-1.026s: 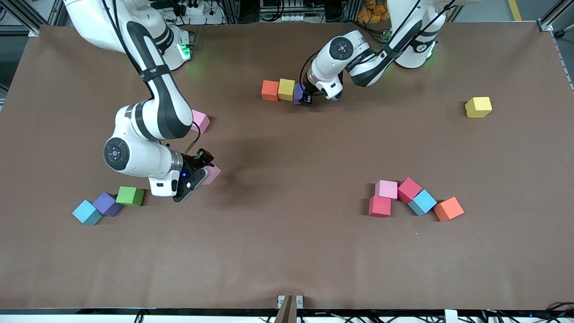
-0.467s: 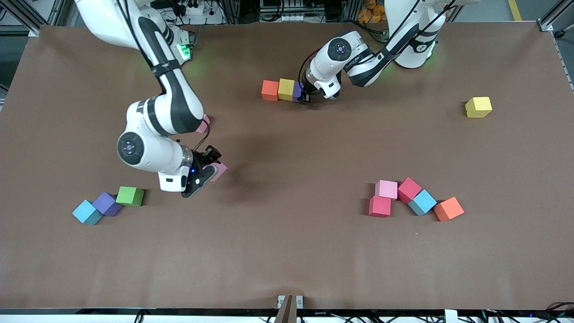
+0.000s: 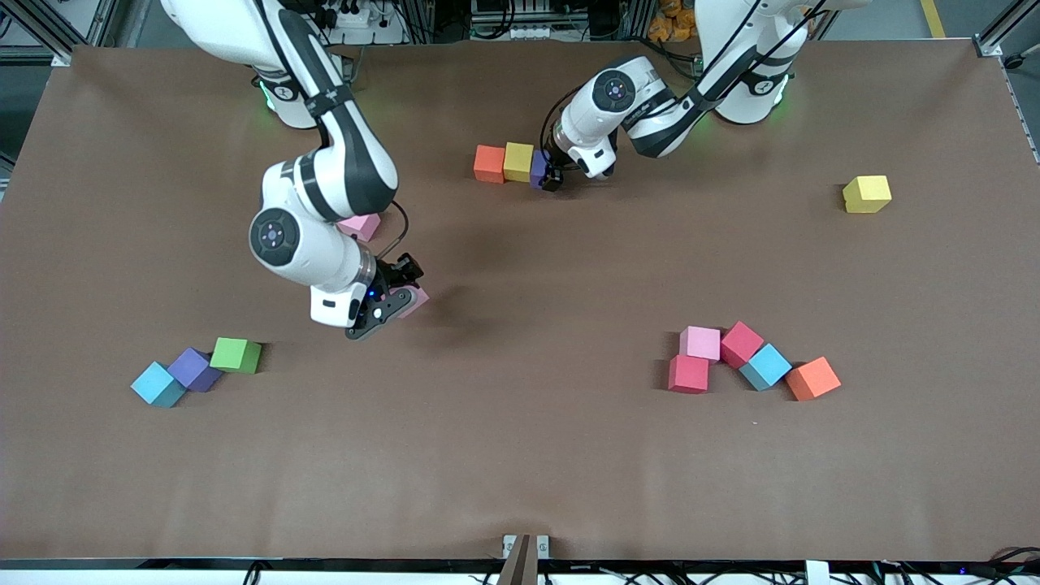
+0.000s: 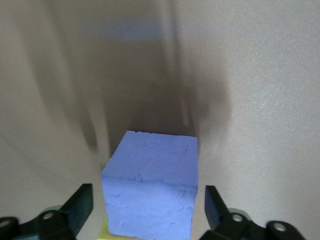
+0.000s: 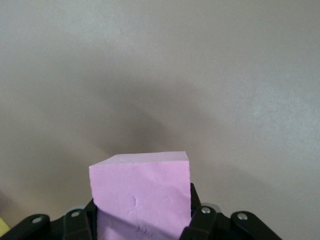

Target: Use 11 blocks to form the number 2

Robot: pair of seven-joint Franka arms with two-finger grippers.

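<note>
Purple block (image 4: 150, 187) sits between the left gripper (image 4: 147, 210)'s parted fingers (image 4: 80, 205) — right gripper (image 5: 142, 220) clamps a pink block (image 5: 142, 192).

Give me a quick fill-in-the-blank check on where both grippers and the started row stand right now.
1. The right gripper is shut on a ____ block.
2. The left gripper stands open around a ____ block that sits on the table.
3. In the started row, the yellow block sits between the purple block and the ____ block.
4. The green block lies toward the ____ arm's end of the table.

Missing words: pink; purple; orange; right
</note>
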